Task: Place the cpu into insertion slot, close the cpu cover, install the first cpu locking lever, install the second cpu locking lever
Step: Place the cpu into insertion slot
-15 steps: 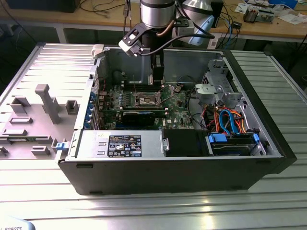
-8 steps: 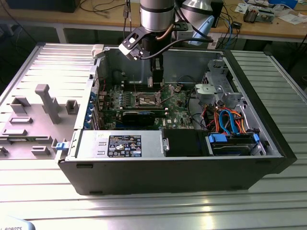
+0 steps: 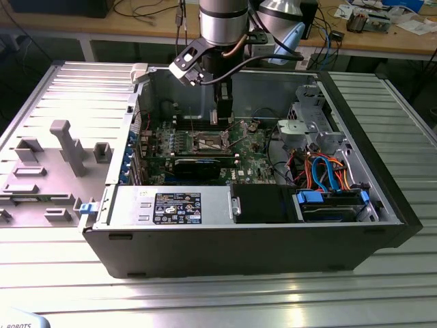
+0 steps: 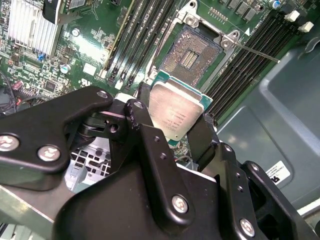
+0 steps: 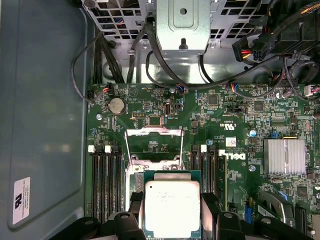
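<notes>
Silvery cpu [image 4: 176,111] pinched in gripper [image 4: 172,127], closed on its 2 edges, just beside & apart from insertion slot [image 4: 192,52].

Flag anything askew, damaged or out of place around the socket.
Nothing stands out. The cpu is held flat in the gripper, short of the insertion slot, which lies open and empty with no visible damage.

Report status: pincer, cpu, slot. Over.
Pincer shut on cpu, above the board. Slot bare, cpu not yet in. Nothing seen between them.
</notes>
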### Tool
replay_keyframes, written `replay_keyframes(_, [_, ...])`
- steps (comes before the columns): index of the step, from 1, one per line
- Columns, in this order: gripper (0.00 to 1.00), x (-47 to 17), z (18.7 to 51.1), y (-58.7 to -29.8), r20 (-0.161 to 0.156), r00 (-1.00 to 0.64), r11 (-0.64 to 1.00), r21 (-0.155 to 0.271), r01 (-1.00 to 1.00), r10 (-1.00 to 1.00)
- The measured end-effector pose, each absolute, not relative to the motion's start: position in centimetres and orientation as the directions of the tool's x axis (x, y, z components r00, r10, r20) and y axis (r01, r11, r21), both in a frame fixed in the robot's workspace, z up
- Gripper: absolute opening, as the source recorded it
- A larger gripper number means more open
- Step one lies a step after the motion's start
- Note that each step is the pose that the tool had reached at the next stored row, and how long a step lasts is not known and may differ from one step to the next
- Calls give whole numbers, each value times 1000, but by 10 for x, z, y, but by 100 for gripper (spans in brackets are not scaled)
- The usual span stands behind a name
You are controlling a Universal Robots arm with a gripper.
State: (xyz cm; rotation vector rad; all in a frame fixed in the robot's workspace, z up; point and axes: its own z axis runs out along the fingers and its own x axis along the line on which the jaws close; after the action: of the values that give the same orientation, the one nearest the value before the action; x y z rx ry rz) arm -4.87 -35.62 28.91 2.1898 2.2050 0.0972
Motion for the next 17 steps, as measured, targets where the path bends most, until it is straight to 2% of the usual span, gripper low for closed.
replay_keyframes(6, [54, -49, 289, -356, 21, -8, 6, 67, 998, 1000])
replay_keyframes(17, [54, -58, 265, -353, 21, -8, 7, 67, 998, 1000])
